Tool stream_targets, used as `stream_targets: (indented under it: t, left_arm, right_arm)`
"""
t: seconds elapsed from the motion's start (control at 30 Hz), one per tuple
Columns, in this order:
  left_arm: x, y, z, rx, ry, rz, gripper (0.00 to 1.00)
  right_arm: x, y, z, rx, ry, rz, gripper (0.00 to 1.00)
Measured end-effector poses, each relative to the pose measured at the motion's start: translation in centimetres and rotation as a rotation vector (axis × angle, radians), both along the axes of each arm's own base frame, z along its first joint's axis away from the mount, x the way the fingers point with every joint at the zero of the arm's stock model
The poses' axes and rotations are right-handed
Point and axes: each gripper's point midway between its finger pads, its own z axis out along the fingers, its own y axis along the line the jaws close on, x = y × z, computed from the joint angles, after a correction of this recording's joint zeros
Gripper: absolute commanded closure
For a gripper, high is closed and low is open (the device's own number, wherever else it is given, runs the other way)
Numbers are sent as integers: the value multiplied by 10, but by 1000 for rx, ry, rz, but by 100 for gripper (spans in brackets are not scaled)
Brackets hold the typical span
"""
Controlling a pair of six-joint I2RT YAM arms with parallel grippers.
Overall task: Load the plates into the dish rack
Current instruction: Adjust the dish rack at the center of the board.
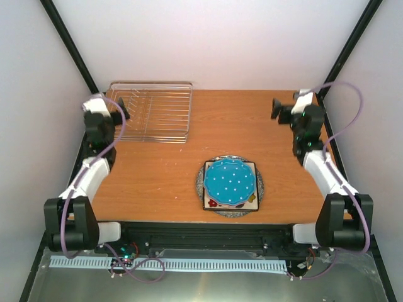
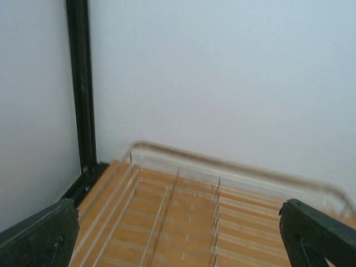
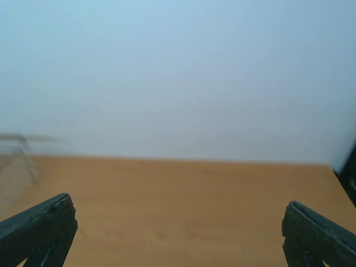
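Left fingers (image 2: pixel 39 239), right fingers (image 3: pixel 39 231) spreading wide, gripping nothing. Blue white-dotted scalloped plate (image 1: pixel 230 181) lying flat atop square cream plate (image 1: pixel 253 201): rim pinch risking slipping, dragging both.

Blurred dish rack (image 2: pixel 183 222) between wide-apart jaws

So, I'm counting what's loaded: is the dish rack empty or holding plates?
Empty. The dish rack shows only bare wire in the top and left wrist views; the plates sit stacked on the table.
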Motion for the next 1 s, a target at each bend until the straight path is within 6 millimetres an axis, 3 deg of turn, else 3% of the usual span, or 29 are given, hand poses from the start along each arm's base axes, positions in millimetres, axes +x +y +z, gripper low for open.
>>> stream_targets:
  t: [0.07, 0.13, 0.2, 0.27, 0.33, 0.43, 0.53, 0.63, 0.73, 0.93, 1.0]
  left_arm:
    - [6, 7, 43, -71, -19, 44, 0]
    - [5, 13, 77, -155, -31, 83, 0]
    - [-2, 15, 92, -238, -34, 103, 0]
    - [-12, 14, 93, -332, -25, 114, 0]
    - [-19, 12, 77, -454, 37, 136, 0]
    - [-25, 6, 31, -649, 203, 194, 7]
    - [-38, -2, -10, -815, 317, 249, 15]
    - [-53, -10, -36, -955, 340, 267, 27]
    - [-65, -18, -65, -1065, 389, 295, 30]
    - [-62, -25, -89, -1141, 443, 331, 55]
    - [-57, -26, -95, -1152, 455, 335, 57]
  right_arm:
    - [12, 7, 52, 51, -26, 35, 0]
    - [15, 17, 87, 102, -38, 85, 0]
    - [12, 26, 98, 154, -28, 125, 0]
    - [7, 32, 93, 219, 12, 151, 0]
    - [4, 35, 80, 283, 75, 151, 0]
    - [2, 37, 65, 348, 162, 138, 2]
    - [0, 38, 62, 385, 203, 128, 6]
    - [-5, 38, 61, 407, 217, 123, 6]
    - [-12, 39, 63, 422, 217, 122, 6]
    - [-16, 38, 64, 424, 218, 119, 5]
    - [-16, 38, 63, 424, 220, 118, 3]
